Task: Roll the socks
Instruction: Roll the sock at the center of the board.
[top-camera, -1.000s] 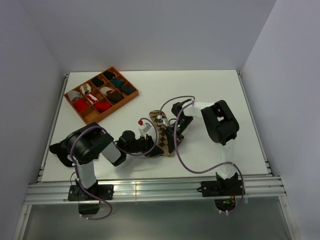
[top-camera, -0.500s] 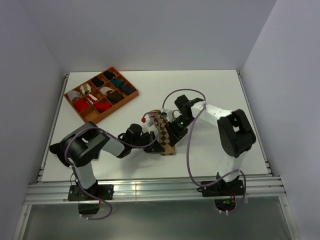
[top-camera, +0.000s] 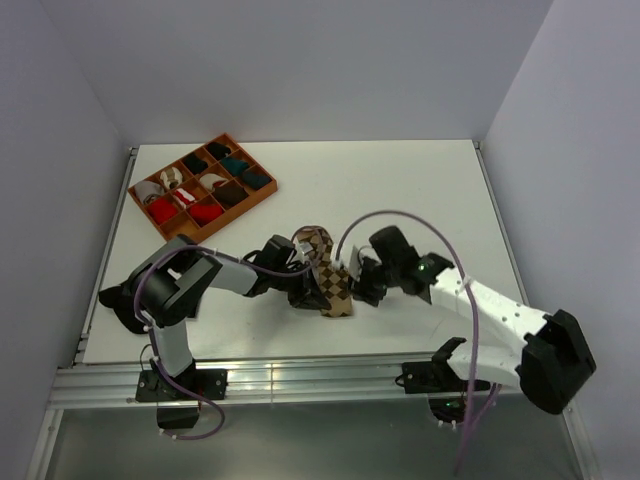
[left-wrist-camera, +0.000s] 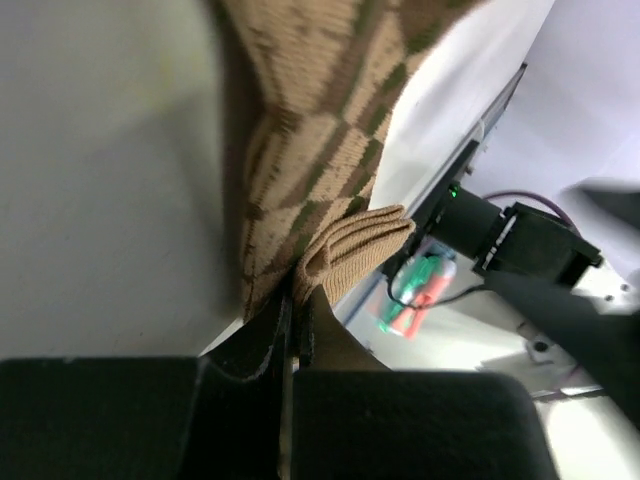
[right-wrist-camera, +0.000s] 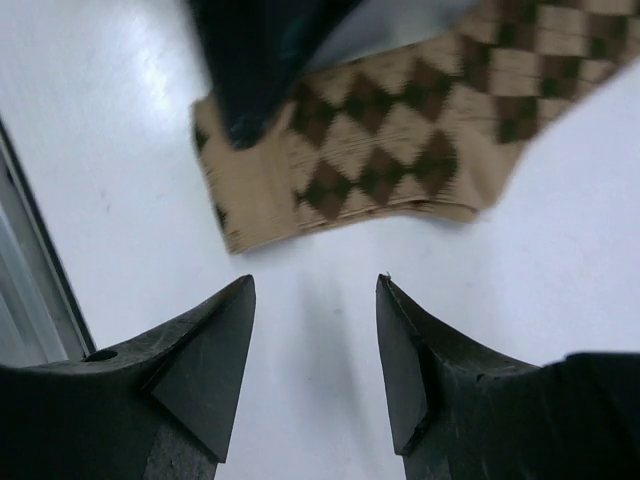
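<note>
White table (top-camera: 400, 190) between pale walls (top-camera: 300, 60) carries an orange tray (top-camera: 230, 216) and argyle sock (top-camera: 330, 285).

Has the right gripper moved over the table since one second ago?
Yes. In the top view the right gripper has moved only a little, and stands open beside the argyle sock.

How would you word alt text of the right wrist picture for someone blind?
A tan-and-brown argyle sock lies on a white table, the left arm's black finger on its cuff. Nearer, the right arm's jaws stand open and empty.
</note>
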